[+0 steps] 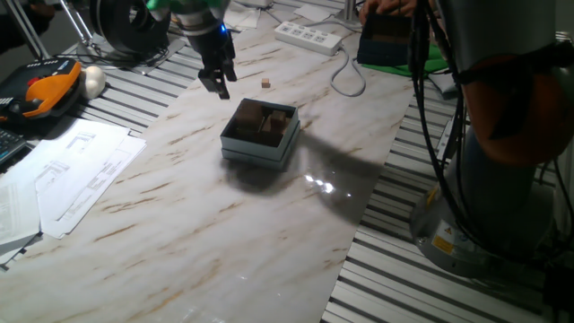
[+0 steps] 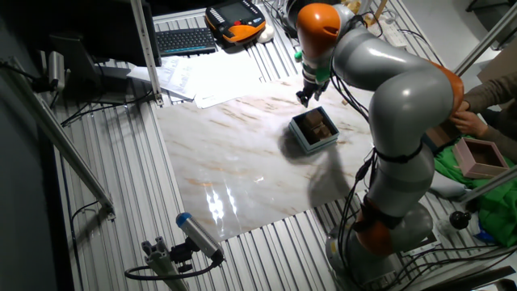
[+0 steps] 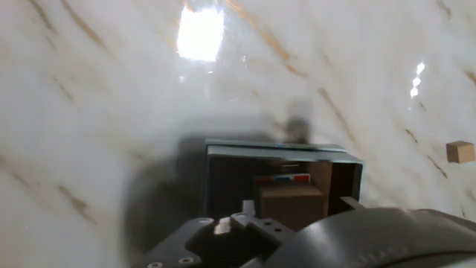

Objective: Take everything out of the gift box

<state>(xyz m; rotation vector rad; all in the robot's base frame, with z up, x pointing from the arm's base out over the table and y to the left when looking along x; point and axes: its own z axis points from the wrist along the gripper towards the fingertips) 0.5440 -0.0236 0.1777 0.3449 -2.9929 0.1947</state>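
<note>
The gift box [image 1: 254,150] is a small square box with grey-blue sides on the marble tabletop. It also shows in the other fixed view [image 2: 301,142] and the hand view [image 3: 277,150]. Inside it lie tan wooden blocks [image 1: 265,122], one of them near the front in the hand view [image 3: 291,205]. A strip of the multicoloured puzzle cube [image 3: 282,179] shows behind it. My gripper [image 1: 217,88] hangs above the table just left of and behind the box, fingers apart and empty; it also shows in the other fixed view [image 2: 304,99].
A tiny brown wooden bit [image 1: 266,82] lies behind the box. A power strip [image 1: 309,36] and a dark box on green cloth [image 1: 387,40] are at the back. Papers [image 1: 72,170] and an orange pendant [image 1: 40,94] lie left.
</note>
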